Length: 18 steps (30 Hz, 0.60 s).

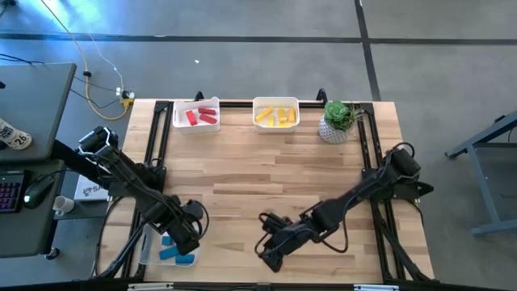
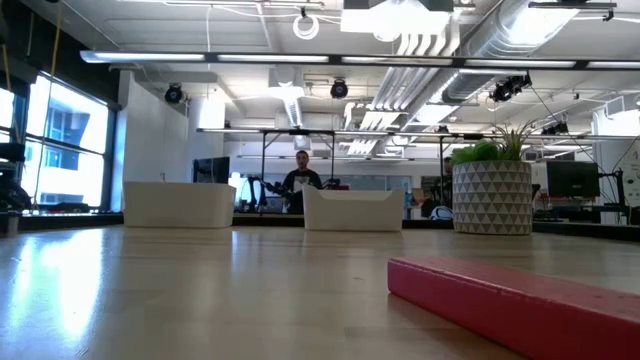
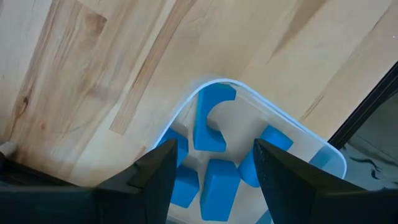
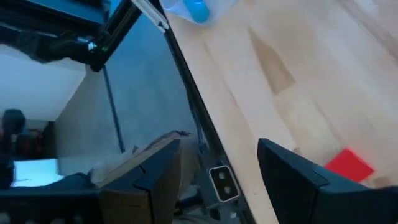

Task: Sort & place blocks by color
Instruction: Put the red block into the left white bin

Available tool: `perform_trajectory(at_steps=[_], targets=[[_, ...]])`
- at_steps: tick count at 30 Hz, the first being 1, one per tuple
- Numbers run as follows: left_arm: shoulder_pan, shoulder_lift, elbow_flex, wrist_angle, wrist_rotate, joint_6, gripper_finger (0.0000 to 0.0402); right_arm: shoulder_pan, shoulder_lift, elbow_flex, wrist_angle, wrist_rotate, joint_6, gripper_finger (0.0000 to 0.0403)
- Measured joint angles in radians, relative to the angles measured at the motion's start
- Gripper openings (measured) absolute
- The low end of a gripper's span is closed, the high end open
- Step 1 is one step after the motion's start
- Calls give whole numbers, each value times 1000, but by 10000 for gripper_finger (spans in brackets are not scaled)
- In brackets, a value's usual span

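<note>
My left gripper point(image 1: 184, 238) point(image 3: 214, 149) hangs open over a clear bin point(image 3: 186, 102) at the table's near left corner. Several blue blocks lie in the bin, among them an arch point(image 3: 211, 118); nothing is between the fingers. My right gripper point(image 1: 268, 252) point(image 4: 219, 149) is open near the table's near edge, at its middle, and holds nothing. A red bar block point(image 4: 348, 165) point(image 2: 520, 300) lies flat on the table just beside it. At the far edge, red blocks point(image 1: 202, 115) fill one white bin and yellow blocks point(image 1: 275, 115) another.
A potted plant point(image 1: 338, 121) stands at the far right, next to the yellow bin. Black frame rails point(image 1: 157, 137) run along the table's left and right sides. The wide middle of the wooden top point(image 1: 266, 170) is bare. A person point(image 2: 302, 185) sits in the room behind.
</note>
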Motion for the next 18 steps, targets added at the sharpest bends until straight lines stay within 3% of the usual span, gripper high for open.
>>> perform_trajectory(at_steps=[4,13,18], targets=[[0,0,0,2,0,-14,197,15,44,111,-72,29,-64,197],[2,0,0,4,-37,-19,197,13,222,433,-475,39,-75,197],[2,0,0,5,-57,-20,197,13,292,513,-580,35,-47,197]])
